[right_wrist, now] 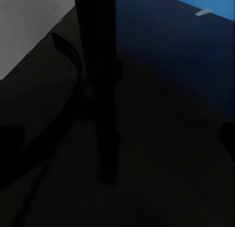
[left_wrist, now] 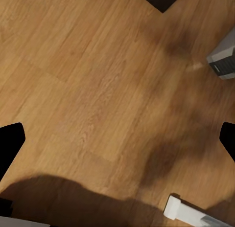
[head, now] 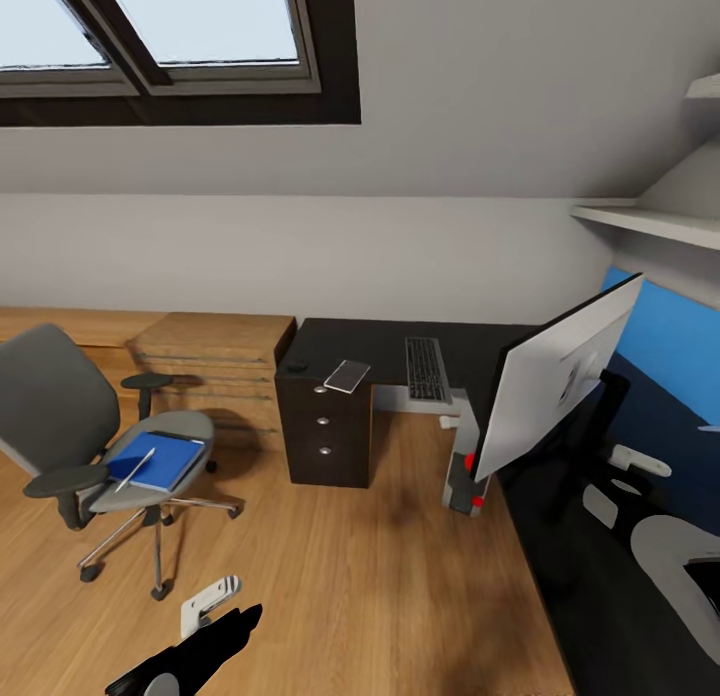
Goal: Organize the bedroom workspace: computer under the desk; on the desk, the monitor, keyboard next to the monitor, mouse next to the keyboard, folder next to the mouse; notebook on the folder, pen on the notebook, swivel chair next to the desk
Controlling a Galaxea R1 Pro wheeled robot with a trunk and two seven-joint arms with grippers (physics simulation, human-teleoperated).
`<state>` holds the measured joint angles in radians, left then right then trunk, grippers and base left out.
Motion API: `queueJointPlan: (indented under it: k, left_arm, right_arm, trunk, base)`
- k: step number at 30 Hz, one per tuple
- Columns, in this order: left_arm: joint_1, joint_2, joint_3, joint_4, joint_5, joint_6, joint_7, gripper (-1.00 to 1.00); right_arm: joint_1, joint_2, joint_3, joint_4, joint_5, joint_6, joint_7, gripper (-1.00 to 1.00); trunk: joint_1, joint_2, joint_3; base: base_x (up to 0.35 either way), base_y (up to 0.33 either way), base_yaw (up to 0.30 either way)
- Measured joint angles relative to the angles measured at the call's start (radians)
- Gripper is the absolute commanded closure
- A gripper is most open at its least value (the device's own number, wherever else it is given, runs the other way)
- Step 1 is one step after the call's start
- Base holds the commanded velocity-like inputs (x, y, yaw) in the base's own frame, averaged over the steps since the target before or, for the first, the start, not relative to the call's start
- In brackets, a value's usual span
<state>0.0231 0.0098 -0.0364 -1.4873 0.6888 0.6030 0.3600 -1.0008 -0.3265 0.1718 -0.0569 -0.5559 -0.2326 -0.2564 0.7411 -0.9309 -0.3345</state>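
Wooden floor (head: 330, 576) runs from the robot's base up to the desk (head: 480, 341), and nearest the camera the left gripper (head: 205, 616) hangs low over these boards, well short of the desk; in its wrist view its dark fingertips (left_wrist: 10, 144) sit at opposite edges, so the jaws stand spread with nothing between them. On the near right end of the desk's glossy black top the right arm's white and black links rest; the right wrist view looks at the dark top and the monitor's black stand (right_wrist: 100, 90), with dark fingertip edges (right_wrist: 227, 139) wide apart at the sides, jaws apparently spread and empty. Left of the desk, apart from it, the swivel chair (head: 90, 426) stands on the floor, and on its seat lies the blue folder (head: 160, 461) with a dark notebook (head: 180, 439) at its far edge and the pen (head: 135, 469) slanting across it. The monitor (head: 555, 376) stands on the desk with its silver-white back toward the camera. Below the desk's edge, by the monitor's lower corner, the grey computer (head: 463, 481) sits on the floor. Farther along the top lies the keyboard (head: 427, 368), then a small pale flat thing (head: 347, 376) above the drawers (head: 323, 431), and the mouse (head: 297, 367) at the far left corner. Light wooden cabinets (head: 210, 361) lie beyond the desk's left end
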Motion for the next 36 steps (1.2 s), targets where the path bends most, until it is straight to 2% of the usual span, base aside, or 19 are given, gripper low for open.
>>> queueJointPlan:
  k: [12,14,19,23,31,36]
  left_arm:
    - [0.000,0.000,0.003,0.000,0.002,0.000,0.000,-1.00]
    - [0.000,-0.002,0.005,0.011,0.000,-0.008,-0.002,-1.00]
    - [0.000,-0.007,0.005,0.039,0.000,-0.008,0.001,-1.00]
    - [0.000,0.010,0.005,0.062,-0.004,-0.008,0.001,-1.00]
    - [0.000,0.012,0.005,0.073,-0.004,-0.009,0.000,-1.00]
    - [0.000,0.012,0.005,0.073,-0.004,-0.008,0.000,-1.00]
  right_arm:
    - [0.000,0.010,0.004,0.000,0.012,-0.003,0.007,-1.00]
    - [0.003,-0.001,0.007,0.006,0.010,-0.014,-0.003,-1.00]
    - [0.003,0.004,0.007,0.006,0.011,-0.024,-0.003,-1.00]
    - [0.003,-0.008,0.007,0.005,0.010,-0.030,-0.001,-1.00]
    - [0.003,-0.010,0.007,0.003,0.010,-0.032,0.003,-1.00]
    - [0.003,-0.011,0.007,0.003,0.009,-0.030,0.004,-1.00]
  trunk:
    - [0.046,-0.084,-0.037]
    - [0.046,-0.084,-0.037]
    - [0.046,-0.084,-0.037]
    - [0.046,-0.084,-0.037]
    - [0.046,-0.084,-0.037]
    - [0.046,-0.084,-0.034]
  base:
    - [0.000,0.000,-0.013]
    - [0.000,0.000,0.000]
    - [0.000,0.000,0.000]
    - [0.000,0.000,0.000]
    - [0.000,0.000,0.000]
    - [0.000,0.194,-0.201]
